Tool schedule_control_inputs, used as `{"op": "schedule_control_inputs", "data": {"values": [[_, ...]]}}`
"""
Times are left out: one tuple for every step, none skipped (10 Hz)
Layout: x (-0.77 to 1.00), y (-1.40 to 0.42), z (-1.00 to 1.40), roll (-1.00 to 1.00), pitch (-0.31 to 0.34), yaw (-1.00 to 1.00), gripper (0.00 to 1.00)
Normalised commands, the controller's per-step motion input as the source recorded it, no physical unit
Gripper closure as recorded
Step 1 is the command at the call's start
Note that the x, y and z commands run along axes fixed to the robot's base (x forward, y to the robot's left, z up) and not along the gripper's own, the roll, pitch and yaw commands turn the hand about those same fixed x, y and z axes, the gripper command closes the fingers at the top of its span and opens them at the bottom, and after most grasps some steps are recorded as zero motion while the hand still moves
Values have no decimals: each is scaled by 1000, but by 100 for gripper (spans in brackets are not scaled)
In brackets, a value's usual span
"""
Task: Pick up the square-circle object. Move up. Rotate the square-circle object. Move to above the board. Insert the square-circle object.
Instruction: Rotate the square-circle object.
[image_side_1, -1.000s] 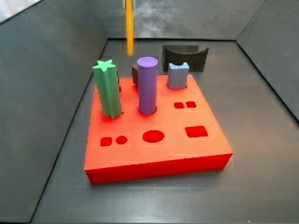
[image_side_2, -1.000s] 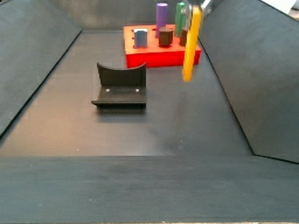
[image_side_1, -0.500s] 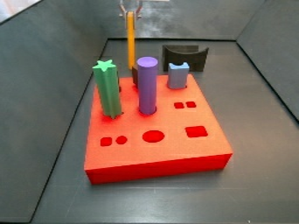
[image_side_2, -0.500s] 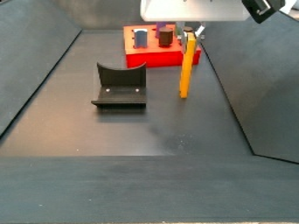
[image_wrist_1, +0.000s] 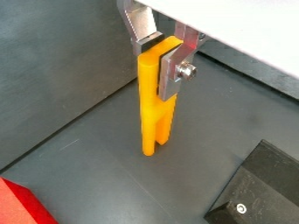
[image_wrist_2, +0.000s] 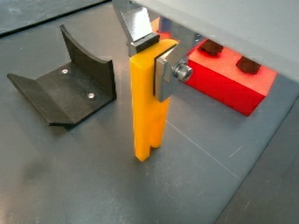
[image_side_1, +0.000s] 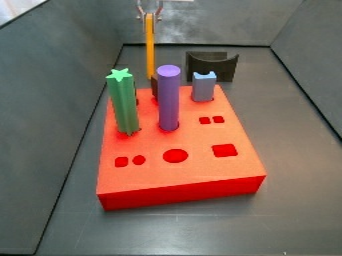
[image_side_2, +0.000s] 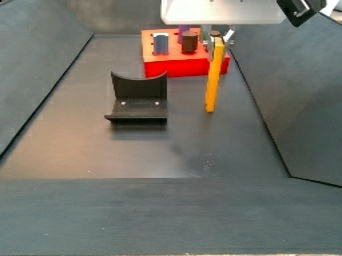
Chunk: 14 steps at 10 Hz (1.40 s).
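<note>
My gripper (image_wrist_1: 162, 57) is shut on the top of the square-circle object (image_wrist_1: 156, 105), a long orange-yellow peg that hangs upright. Both also show in the second wrist view, gripper (image_wrist_2: 152, 57) and peg (image_wrist_2: 146, 114). In both side views the gripper (image_side_1: 148, 12) (image_side_2: 218, 40) holds the peg (image_side_1: 148, 55) (image_side_2: 213, 78) low over the floor, off the end of the red board (image_side_1: 201, 140) (image_side_2: 181, 67), not above it. The peg's lower end is close to the floor; I cannot tell if it touches. The board's corner shows in both wrist views (image_wrist_2: 228, 83) (image_wrist_1: 14, 206).
The dark fixture (image_side_2: 136, 98) (image_side_1: 214, 65) (image_wrist_2: 65, 79) stands on the floor beside the peg. On the board stand a green star-topped peg (image_side_1: 123, 100), a purple cylinder (image_side_1: 168, 97) and a short blue-grey piece (image_side_1: 203, 86). Grey walls slope up around the floor.
The gripper came down with the peg between one second and half a second ago. Since then nothing has visibly moved.
</note>
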Motion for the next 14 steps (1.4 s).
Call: {"op": "schedule_control_inputs", "data": {"values": [[1,1,-235,-79,-52,16,100],[0,1,-235,-79,-52,16,100],[1,1,-235,-79,-52,16,100],[1,1,-235,-79,-52,16,100],[0,0,0,121,-52,16,0],[0,150,1000,114,-37,21,0],[-22,145,1000,109,-14,21,0],[-36,102,944,95,23,13,0],[-20,57,731,86,38,8,0],[-15,46,613,84,49,8,0],[1,29,368,80,72,8,0],[10,24,183,79,85,9,0],[0,0,0,12,14,-1000,0],[10,-6,-17,9,13,-1000,0]]}}
